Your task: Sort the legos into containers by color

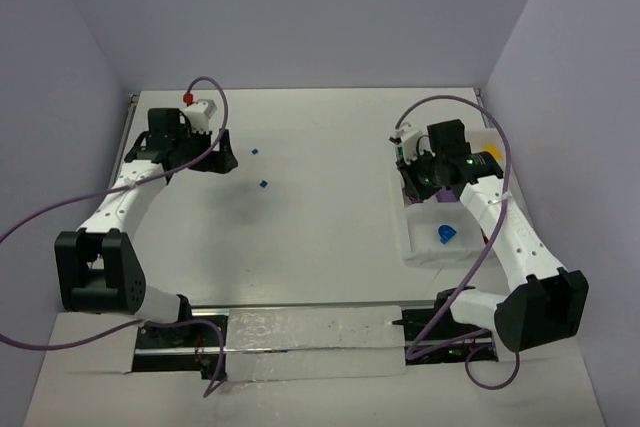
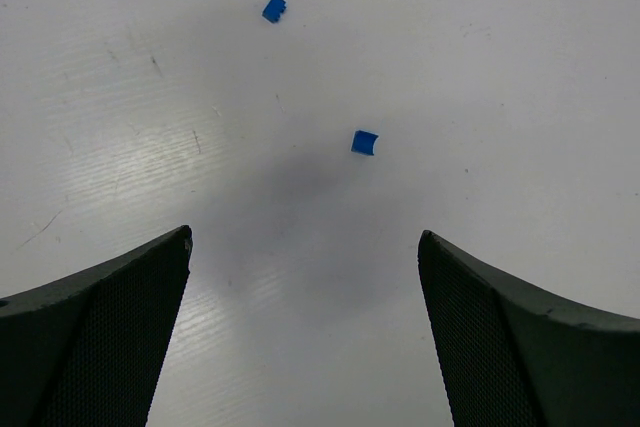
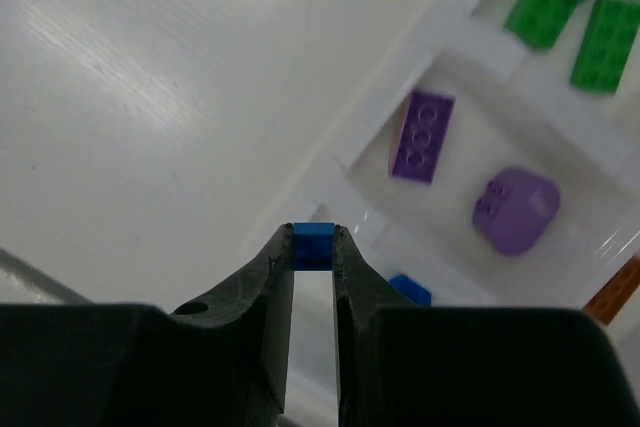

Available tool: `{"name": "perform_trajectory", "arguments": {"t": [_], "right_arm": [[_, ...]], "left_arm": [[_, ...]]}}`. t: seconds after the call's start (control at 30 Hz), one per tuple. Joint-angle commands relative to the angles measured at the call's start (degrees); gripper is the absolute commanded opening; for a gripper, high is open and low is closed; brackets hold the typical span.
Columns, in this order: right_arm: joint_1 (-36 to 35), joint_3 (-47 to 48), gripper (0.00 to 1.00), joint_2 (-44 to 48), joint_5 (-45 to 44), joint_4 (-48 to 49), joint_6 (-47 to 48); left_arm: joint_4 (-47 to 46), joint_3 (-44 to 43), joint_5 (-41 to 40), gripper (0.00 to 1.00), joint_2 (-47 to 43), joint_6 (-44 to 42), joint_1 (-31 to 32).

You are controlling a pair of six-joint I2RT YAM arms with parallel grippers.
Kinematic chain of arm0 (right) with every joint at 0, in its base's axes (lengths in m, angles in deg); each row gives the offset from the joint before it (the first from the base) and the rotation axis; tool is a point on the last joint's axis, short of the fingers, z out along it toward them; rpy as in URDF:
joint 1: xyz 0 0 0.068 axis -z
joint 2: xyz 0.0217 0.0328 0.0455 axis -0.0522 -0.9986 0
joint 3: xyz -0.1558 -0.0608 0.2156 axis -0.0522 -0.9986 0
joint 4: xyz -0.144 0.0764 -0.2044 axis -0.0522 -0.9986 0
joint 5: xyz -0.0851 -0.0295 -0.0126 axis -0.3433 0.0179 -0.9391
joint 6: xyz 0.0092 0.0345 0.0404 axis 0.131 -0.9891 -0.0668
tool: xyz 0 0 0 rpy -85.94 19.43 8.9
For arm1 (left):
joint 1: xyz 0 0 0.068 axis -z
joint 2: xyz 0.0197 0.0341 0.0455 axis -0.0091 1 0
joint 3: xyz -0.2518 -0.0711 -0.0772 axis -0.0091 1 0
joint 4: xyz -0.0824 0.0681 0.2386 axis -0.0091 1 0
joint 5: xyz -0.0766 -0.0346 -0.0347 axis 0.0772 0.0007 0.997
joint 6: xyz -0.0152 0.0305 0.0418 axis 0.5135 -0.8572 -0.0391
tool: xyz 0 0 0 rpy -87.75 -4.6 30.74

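The white tray lies just ahead and right of my right pincer, whose jaws are clamped on a tiny blue brick at their very tips. Purple bricks sit directly ahead (a stored blue brick shows nearer), so releasing here would probably missort it. My left pincer gapes empty, two loose blue bricks beyond it.
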Motion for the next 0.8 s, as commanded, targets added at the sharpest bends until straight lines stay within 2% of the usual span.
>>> {"name": "perform_trajectory", "arguments": {"t": [0.0, 0.2, 0.33, 0.4, 0.43, 0.47, 0.57, 0.63, 0.77], "right_arm": [[4.26, -4.67, 0.0, 2.9, -2.45, -3.73, 2.08], [9.51, -10.73, 0.01, 3.38, -4.38, -3.69, 3.77], [10.76, -12.24, 0.16, 3.17, -5.33, -3.57, 4.6], [11.16, -12.67, 0.33, 3.46, -5.79, -3.46, 5.06], [11.19, -12.7, 0.36, 3.52, -5.96, -3.42, 5.15], [11.25, -12.59, 0.44, 3.52, -6.11, -3.48, 5.24], [11.25, -12.03, 0.56, 3.32, -6.07, -3.99, 5.32], [11.25, -11.54, 0.59, 3.17, -5.95, -4.6, 5.48], [11.25, -11.19, 0.58, 3.54, -5.08, -5.14, 6.0]], "left_arm": [[-2.59, -3.78, -0.65, 0.99, 1.26, -1.38, 1.56], [-1.7, -6.35, -0.38, 0.99, 3.6, -1.85, 2.19], [-1.28, -6.82, -0.69, 0.99, 4.0, -2.14, 2.22], [-1.32, -6.51, -0.71, 0.99, 3.87, -2.14, 2.22], [-1.32, -6.3, -0.65, 0.99, 3.84, -2.06, 2.22], [-1.35, -6.07, -0.62, 0.99, 3.75, -1.85, 2.22], [-1.42, -5.73, -0.56, 0.99, 3.59, -1.6, 2.22], [-1.54, -5.41, -0.56, 0.99, 3.47, -1.53, 2.22], [-1.76, -4.99, -0.31, 0.99, 3.26, -1.65, 2.22]]}}
